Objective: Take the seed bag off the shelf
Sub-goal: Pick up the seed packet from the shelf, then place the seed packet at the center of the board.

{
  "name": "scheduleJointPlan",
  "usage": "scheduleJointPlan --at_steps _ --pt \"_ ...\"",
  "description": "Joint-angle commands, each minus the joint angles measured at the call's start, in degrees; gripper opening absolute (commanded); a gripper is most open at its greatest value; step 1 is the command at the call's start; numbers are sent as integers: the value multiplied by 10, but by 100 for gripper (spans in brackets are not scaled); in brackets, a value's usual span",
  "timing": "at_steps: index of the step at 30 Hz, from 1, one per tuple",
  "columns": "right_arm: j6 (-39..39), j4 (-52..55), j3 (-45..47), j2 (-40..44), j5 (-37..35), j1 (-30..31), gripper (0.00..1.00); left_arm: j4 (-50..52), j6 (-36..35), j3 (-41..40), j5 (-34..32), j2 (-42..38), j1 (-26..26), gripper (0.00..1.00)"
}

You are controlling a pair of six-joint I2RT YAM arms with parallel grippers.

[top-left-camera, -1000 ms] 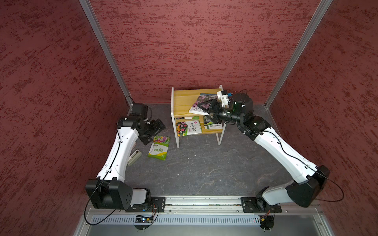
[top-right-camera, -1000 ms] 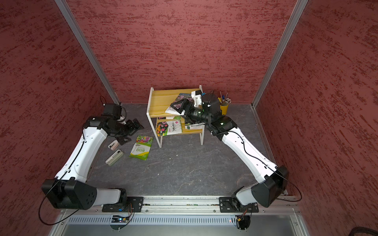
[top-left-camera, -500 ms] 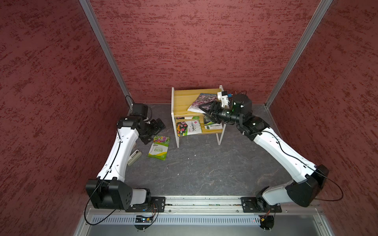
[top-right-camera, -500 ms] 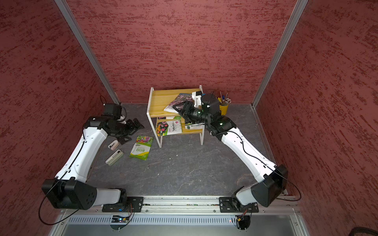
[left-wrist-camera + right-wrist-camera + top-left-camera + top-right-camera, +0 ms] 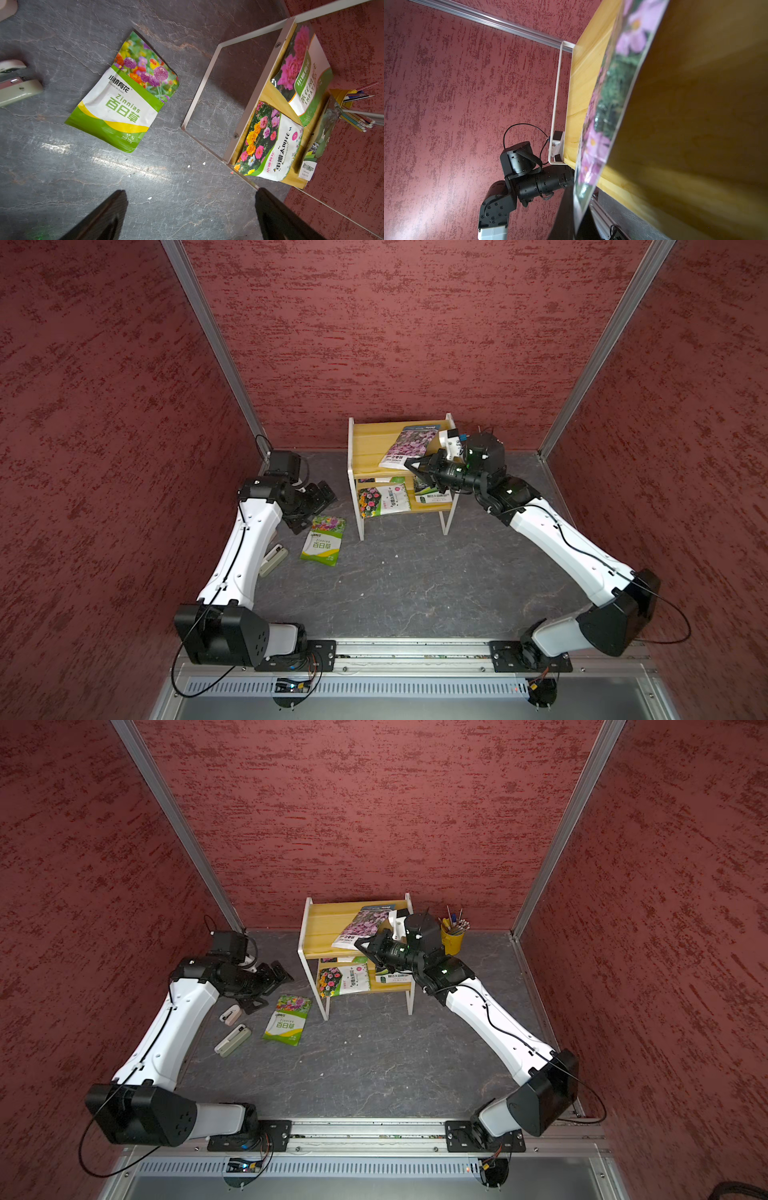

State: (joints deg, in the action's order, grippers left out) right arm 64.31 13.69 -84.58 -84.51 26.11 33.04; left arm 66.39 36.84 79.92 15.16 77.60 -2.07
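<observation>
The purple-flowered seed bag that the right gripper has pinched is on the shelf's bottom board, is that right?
Not quite. The right gripper is shut on the near corner of the purple-flowered seed bag, but that bag is on the top board of the shelf, not the bottom one. Both top views show it.

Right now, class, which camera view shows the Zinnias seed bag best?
The left wrist view: the Zinnias bag appears whole and close, with its label readable. In both top views the bag is small, lying flat beside the shelf. The right wrist view does not show it.
</observation>
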Motion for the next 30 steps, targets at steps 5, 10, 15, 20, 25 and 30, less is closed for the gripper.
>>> scheduleJointPlan --at_steps 5,10,15,20,25,30 --pt "-19 -12 -34 -5 10 -1 0 1 -4 2 1 -6 -4 100" --pt "-57 55 -163 -45 25 -12 0 3 -5 8 1 -3 -3 100" --pt "-58 80 -220 -54 54 -78 0 4 -5 16 2 0 -3 100" --pt "-74 120 -209 -17 125 -227 0 7 -5 20 -1 -3 -1 100" --pt "-82 121 -104 47 211 -386 0 8 -2 11 -2 -10 -2 100" --pt "-112 102 53 91 256 -464 0 8 2 6 -4 -13 -4 100"
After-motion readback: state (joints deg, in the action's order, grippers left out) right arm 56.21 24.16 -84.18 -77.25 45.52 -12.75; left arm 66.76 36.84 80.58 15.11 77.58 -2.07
